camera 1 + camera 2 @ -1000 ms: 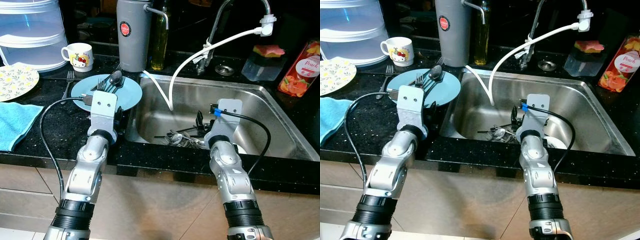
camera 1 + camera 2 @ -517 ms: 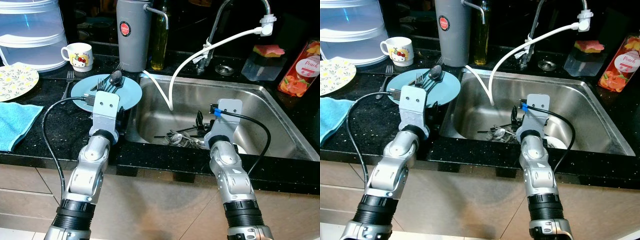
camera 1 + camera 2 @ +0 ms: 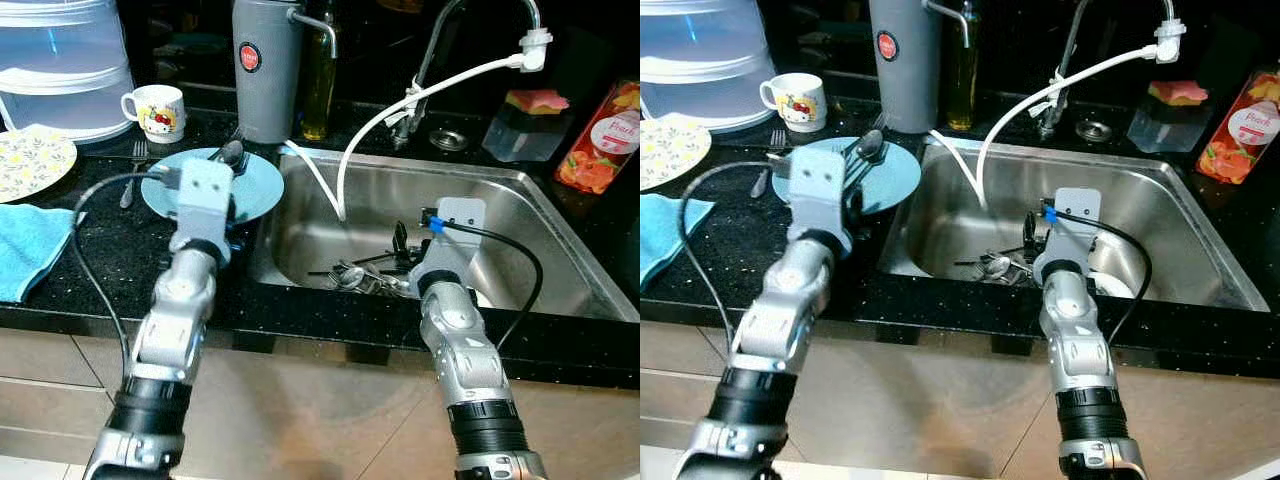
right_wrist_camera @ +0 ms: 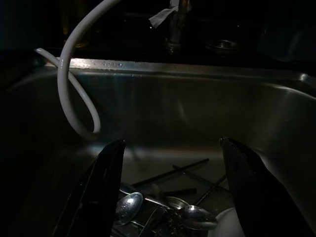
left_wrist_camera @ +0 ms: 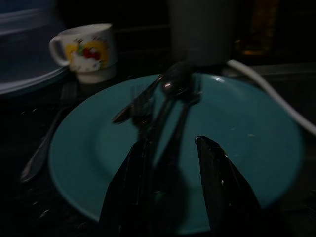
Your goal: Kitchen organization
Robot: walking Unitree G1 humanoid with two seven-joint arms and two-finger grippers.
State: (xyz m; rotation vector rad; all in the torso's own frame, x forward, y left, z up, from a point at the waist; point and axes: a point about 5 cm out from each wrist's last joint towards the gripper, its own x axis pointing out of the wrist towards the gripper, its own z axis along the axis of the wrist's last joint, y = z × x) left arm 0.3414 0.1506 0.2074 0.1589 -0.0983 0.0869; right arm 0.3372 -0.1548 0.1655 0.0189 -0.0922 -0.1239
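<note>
The right gripper (image 4: 170, 190) (fingers spread wide) hangs above spoons (image 4: 129, 208) in the sink (image 4: 207, 106).

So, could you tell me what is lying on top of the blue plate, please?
A spoon and a fork lie on the blue plate. The left pincer covers their handle ends.
</note>
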